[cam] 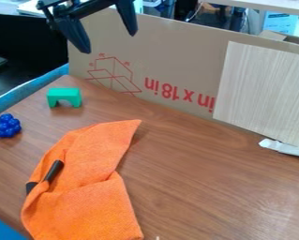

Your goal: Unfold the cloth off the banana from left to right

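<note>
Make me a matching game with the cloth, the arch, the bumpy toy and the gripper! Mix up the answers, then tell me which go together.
Things:
1. cloth
2. arch
3. bumpy toy
4. gripper

What fits:
A. blue, far left in the picture
B. open, up in the air
C. orange and rumpled
D. green, standing up

Right pairs: 1-C, 2-D, 3-A, 4-B

Of ours, one black hand (109, 43), two-fingered: we hang it higher in the view than the green block (64, 97), tips pointing downward. Fingers, two: ours spread wide apart, one appearing nearer that block, the other farther off.
</note>
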Available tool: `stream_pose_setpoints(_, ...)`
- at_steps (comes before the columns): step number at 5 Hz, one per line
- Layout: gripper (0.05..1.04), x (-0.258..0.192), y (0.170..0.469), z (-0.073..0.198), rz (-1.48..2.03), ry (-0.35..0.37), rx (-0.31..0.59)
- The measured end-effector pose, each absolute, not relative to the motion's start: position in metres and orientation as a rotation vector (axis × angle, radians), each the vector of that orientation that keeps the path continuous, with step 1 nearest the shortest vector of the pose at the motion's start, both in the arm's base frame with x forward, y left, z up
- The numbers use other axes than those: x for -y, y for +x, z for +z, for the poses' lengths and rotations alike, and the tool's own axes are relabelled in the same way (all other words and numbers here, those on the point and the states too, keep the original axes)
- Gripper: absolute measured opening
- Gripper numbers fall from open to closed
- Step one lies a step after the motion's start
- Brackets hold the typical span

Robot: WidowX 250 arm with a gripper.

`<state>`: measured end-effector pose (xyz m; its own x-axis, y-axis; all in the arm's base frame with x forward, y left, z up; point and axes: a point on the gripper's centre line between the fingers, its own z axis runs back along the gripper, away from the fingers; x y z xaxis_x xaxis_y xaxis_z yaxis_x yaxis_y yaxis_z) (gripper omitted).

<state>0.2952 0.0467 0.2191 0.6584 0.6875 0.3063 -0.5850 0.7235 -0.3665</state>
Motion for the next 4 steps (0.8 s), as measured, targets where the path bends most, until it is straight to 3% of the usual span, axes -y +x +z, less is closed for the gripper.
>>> stream_pose_setpoints(1, 0.999, -0.047, 0.294, 0.212, 0.732, -0.243, 0.425)
stream_pose_setpoints(2, 0.999, -0.048, 0.281, 0.189, 0.708, -0.210, 0.391)
stream_pose_setpoints(4, 0.999, -0.073, 0.245, 0.162, 0.713, -0.139, 0.406)
